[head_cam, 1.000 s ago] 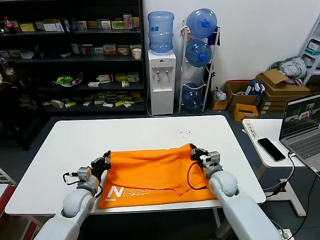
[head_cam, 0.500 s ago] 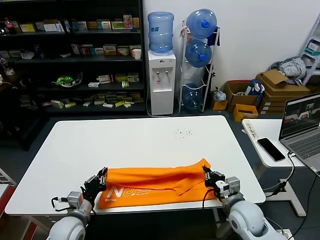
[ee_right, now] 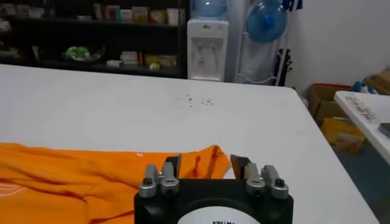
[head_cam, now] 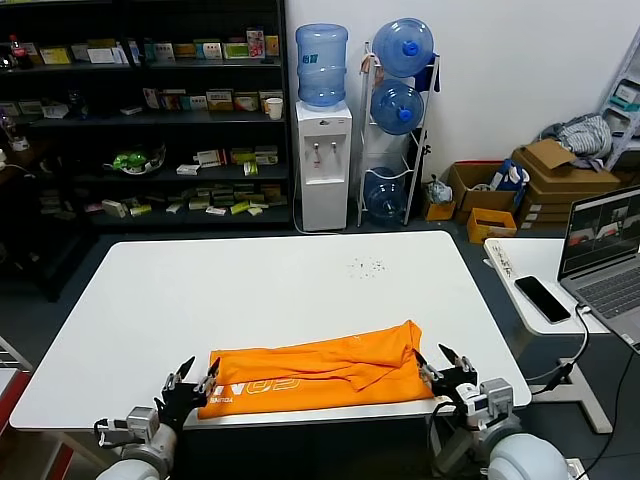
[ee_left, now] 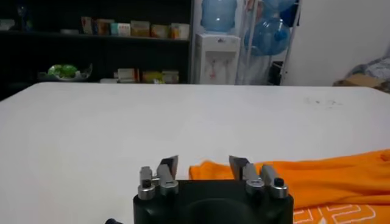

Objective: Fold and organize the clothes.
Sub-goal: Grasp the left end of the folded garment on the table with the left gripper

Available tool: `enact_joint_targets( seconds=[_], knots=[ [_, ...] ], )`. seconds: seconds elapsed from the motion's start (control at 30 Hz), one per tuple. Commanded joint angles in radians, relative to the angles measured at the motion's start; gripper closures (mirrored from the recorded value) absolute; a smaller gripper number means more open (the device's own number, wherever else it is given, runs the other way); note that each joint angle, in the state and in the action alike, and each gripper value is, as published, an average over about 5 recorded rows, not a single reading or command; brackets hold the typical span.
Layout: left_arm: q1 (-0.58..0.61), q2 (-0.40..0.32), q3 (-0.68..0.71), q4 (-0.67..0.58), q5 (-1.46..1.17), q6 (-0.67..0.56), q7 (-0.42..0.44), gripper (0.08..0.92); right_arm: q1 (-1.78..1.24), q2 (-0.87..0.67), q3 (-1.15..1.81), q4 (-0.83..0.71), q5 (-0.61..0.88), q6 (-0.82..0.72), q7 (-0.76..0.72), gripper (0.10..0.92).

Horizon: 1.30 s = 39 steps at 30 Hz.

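Observation:
The orange T-shirt (head_cam: 318, 366) lies folded into a long band along the near edge of the white table (head_cam: 280, 290), white lettering at its near left end. My left gripper (head_cam: 196, 381) is open and empty just off the shirt's left end. My right gripper (head_cam: 446, 364) is open and empty just off the shirt's right end. In the left wrist view the shirt's end (ee_left: 292, 179) lies just beyond the open gripper (ee_left: 204, 165). In the right wrist view the shirt's raised corner (ee_right: 207, 161) sits between and beyond the open gripper (ee_right: 207, 164).
A side table at the right holds a phone (head_cam: 542, 297) and a laptop (head_cam: 603, 250). A dark shelf (head_cam: 140, 110), a water dispenser (head_cam: 324, 150) and bottle rack (head_cam: 398, 110) stand behind. Small specks (head_cam: 366, 265) lie on the far table.
Both grippers pulled the shirt's far edge toward the near edge, folding it into a band, then let go and drew back off the shirt's ends, now open.

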Motion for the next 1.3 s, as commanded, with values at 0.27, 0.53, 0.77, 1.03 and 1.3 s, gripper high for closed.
enact_joint_targets(
  seconds=[0.27, 0.53, 0.77, 1.03, 1.3],
  knots=[
    [-0.007, -0.083, 0.037, 0.103, 0.034, -0.029, -0.024, 0.179, -0.063, 0.026, 0.066, 0.050, -0.014, 0.008, 0.014, 0.204],
    [0.003, -0.097, 0.040, 0.092, 0.054, -0.070, -0.034, 0.337, -0.062, 0.030, 0.066, 0.043, -0.011, 0.012, 0.022, 0.203],
    [0.004, -0.112, 0.032, 0.092, 0.057, -0.104, -0.033, 0.536, -0.059, 0.038, 0.062, 0.038, -0.012, 0.017, 0.026, 0.203],
    [0.015, -0.120, 0.031, 0.072, 0.055, -0.113, -0.033, 0.778, -0.043, 0.043, 0.061, 0.032, -0.008, 0.021, 0.033, 0.203],
    [-0.001, -0.068, -0.013, 0.064, 0.053, -0.095, -0.041, 0.895, -0.011, 0.050, 0.051, 0.023, -0.002, 0.027, 0.042, 0.203]
  ],
)
